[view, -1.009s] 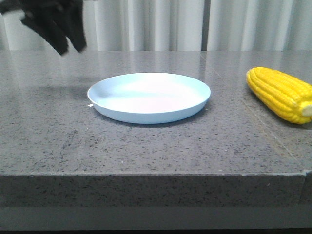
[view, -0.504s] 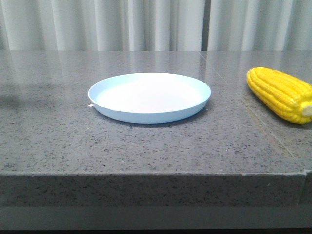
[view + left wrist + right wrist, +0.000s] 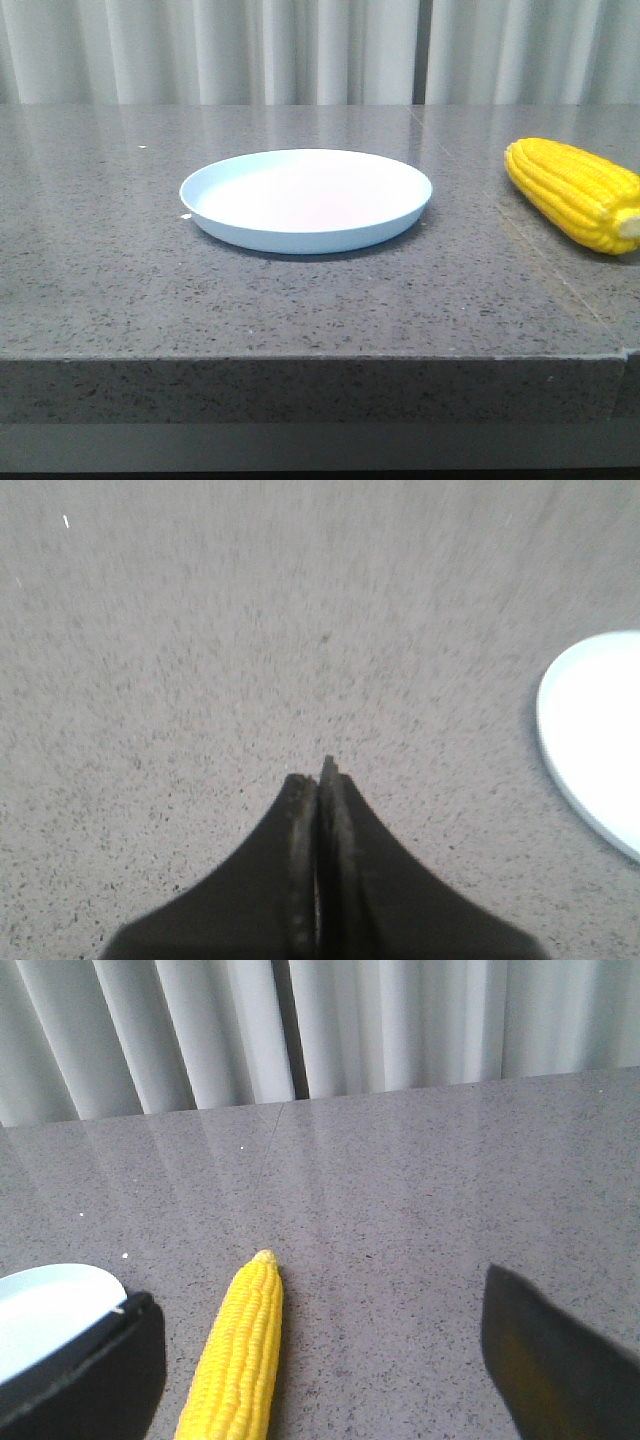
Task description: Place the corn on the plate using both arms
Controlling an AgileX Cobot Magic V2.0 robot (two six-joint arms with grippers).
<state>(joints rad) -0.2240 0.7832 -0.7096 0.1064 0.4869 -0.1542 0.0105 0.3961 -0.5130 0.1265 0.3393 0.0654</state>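
The pale blue plate (image 3: 306,199) rests empty at the middle of the grey stone table. The yellow corn (image 3: 572,192) lies on the table to its right, pale stub toward the front right. Neither gripper shows in the front view. In the left wrist view my left gripper (image 3: 318,780) is shut on nothing above bare stone, with the plate's rim (image 3: 592,742) off to one side. In the right wrist view my right gripper (image 3: 320,1360) is open wide. The corn (image 3: 238,1352) lies between its fingers, nearer the finger (image 3: 90,1370) beside the plate (image 3: 45,1315), its tapered tip pointing away.
White curtains (image 3: 320,50) hang behind the table. The table's front edge (image 3: 300,358) runs across the lower part of the front view. A seam in the stone (image 3: 560,280) passes under the corn.
The left arm, seen at the upper left of the front view a second ago, has left that view. The plate and corn have not moved.
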